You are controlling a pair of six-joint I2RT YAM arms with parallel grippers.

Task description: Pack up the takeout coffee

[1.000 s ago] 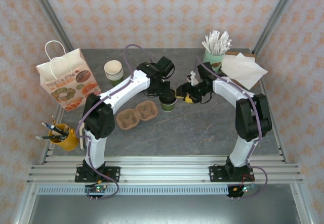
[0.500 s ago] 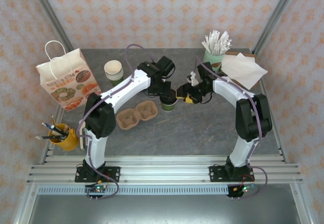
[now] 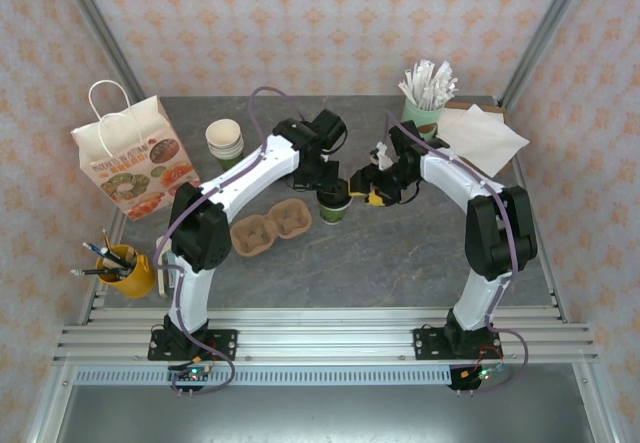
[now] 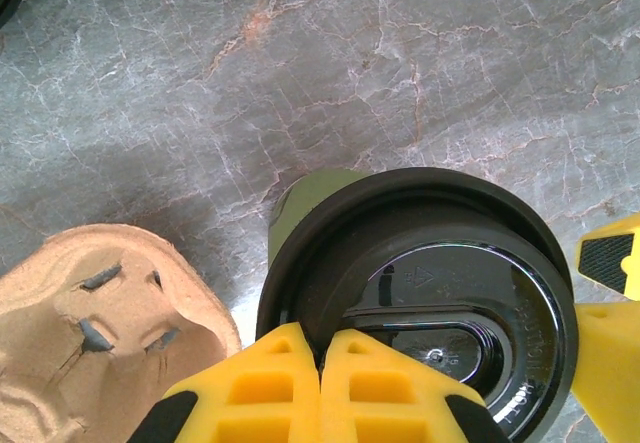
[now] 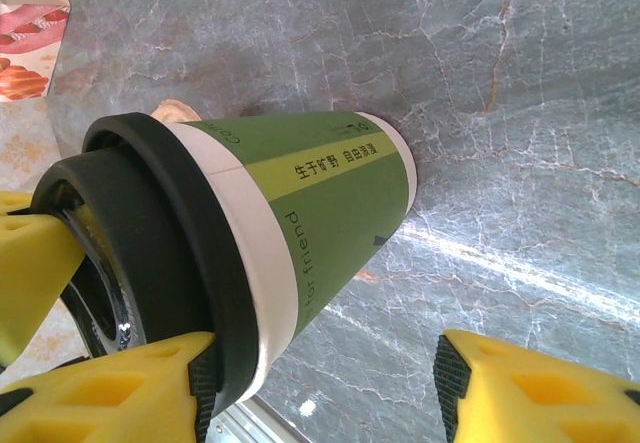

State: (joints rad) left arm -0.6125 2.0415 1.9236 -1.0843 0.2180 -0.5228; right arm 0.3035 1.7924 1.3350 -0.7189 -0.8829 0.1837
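The takeout coffee [image 3: 335, 204], a green and cream paper cup [image 5: 310, 203] with a black lid [image 4: 430, 298], stands on the marble table just right of the cardboard carrier. My left gripper [image 4: 320, 358] is shut on the near rim of the lid, its yellow fingertips pinching the raised edge; from above the left gripper [image 3: 327, 185] sits over the cup. My right gripper [image 5: 320, 393] is open beside the cup, one finger [image 5: 110, 393] against the lid's edge and the other finger [image 5: 540, 383] apart. Seen from above, the right gripper [image 3: 362, 189] is at the cup's right.
A two-cup cardboard carrier [image 3: 270, 227] lies left of the cup, its edge [image 4: 90, 333] close to the cup's base. A printed paper bag [image 3: 135, 158] stands far left, a stack of cream cups [image 3: 225, 140] behind. A straw holder [image 3: 424, 98] and napkins [image 3: 482, 138] are back right. A yellow pen pot [image 3: 125, 269] is front left.
The left gripper and the cup under it have shifted very slightly to the right. The right arm has barely moved.
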